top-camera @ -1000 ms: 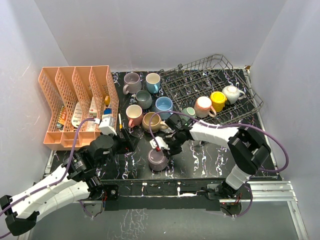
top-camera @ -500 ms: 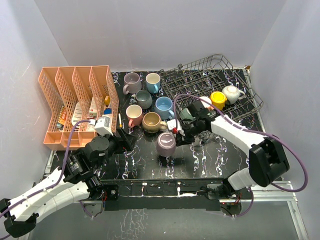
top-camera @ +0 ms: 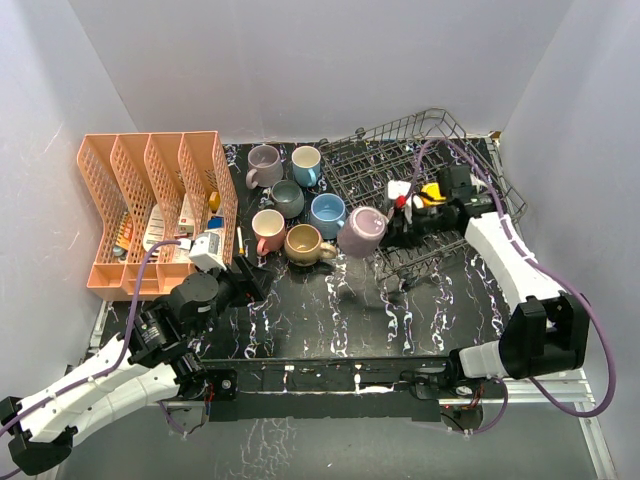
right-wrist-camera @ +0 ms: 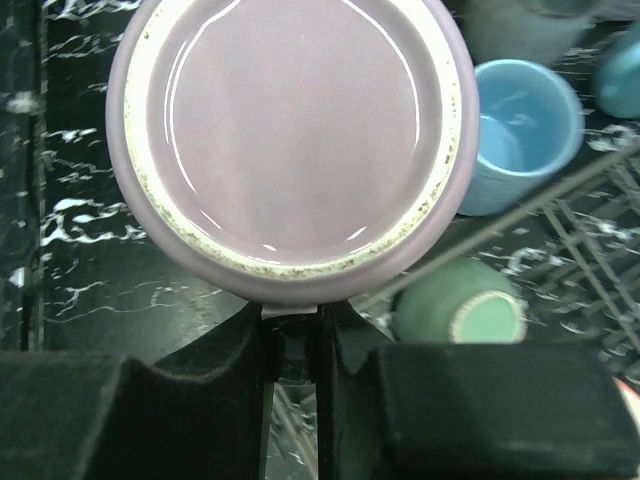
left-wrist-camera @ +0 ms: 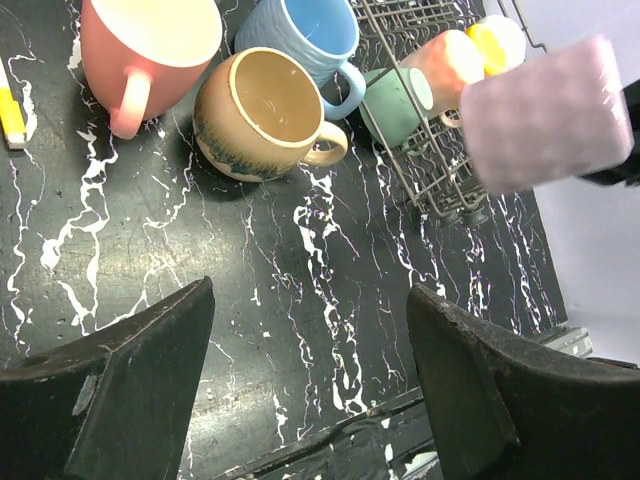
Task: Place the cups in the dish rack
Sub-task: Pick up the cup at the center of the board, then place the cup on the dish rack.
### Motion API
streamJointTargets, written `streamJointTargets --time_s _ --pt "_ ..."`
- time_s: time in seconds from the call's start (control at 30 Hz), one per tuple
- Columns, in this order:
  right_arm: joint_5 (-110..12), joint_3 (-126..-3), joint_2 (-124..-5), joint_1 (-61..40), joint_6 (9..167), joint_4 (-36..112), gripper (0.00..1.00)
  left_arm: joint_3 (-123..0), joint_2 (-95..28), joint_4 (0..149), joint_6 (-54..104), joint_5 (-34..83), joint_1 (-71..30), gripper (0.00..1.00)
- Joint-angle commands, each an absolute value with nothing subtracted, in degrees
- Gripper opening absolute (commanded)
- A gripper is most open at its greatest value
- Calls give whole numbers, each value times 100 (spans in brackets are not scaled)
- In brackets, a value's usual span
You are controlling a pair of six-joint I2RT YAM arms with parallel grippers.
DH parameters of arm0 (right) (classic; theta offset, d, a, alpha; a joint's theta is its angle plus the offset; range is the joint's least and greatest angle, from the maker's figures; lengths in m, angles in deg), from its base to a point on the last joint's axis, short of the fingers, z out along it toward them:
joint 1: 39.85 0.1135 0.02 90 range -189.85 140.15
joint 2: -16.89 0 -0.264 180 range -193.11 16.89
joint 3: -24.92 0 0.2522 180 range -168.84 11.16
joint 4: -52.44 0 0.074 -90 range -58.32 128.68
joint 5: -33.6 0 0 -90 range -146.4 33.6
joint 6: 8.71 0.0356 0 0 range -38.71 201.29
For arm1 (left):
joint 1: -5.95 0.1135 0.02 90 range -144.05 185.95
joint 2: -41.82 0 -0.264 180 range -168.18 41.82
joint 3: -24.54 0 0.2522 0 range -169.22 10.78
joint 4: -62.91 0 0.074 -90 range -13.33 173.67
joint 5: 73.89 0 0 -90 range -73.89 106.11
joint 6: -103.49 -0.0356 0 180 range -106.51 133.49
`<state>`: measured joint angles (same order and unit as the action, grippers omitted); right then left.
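Observation:
My right gripper [top-camera: 393, 227] is shut on the handle of a mauve cup [top-camera: 362, 232] and holds it in the air at the near left corner of the dish rack [top-camera: 402, 160]. The right wrist view shows the cup's base [right-wrist-camera: 290, 140] above the closed fingers [right-wrist-camera: 345, 345]. A green cup [right-wrist-camera: 460, 315] lies on its side at the rack's edge below. A yellow cup [top-camera: 435, 195] and a white teapot [top-camera: 466, 184] sit in the rack. Mauve [top-camera: 263, 165], white-blue [top-camera: 306, 165], grey [top-camera: 287, 198], blue [top-camera: 327, 213], pink [top-camera: 268, 230] and tan [top-camera: 303, 243] cups stand on the table. My left gripper [left-wrist-camera: 310, 380] is open and empty, near the tan cup [left-wrist-camera: 262, 112].
An orange plastic organiser [top-camera: 150, 205] with papers stands at the left edge of the table. The black marbled tabletop [top-camera: 400, 310] stretches in front of the cups. White walls close in the back and sides.
My right arm lifted the mauve cup from the near middle of the table and carried it back and right to the rack's corner. The left arm has barely moved.

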<state>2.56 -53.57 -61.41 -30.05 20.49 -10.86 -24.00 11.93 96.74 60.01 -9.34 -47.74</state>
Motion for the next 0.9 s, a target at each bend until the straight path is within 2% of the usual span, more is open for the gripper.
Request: streamJointTargets --time_s 0.0,0.27,0.57,0.87 --pt "721 -6152 -6164 -3477 2862 -429 8 -2370 1200 9569 5999 -925 -4746 75" --pt "-552 -6602 -6770 -3848 4955 1877 8 -2217 1380 9509 6048 -826 -4753 75" --pt "-2037 -7551 -8249 -3963 5658 3168 8 -2088 1594 9579 6104 -930 -4746 75" --pt "-3148 -9017 -9942 -4302 6370 3650 8 -2150 1479 9578 6018 -1223 -4743 75"
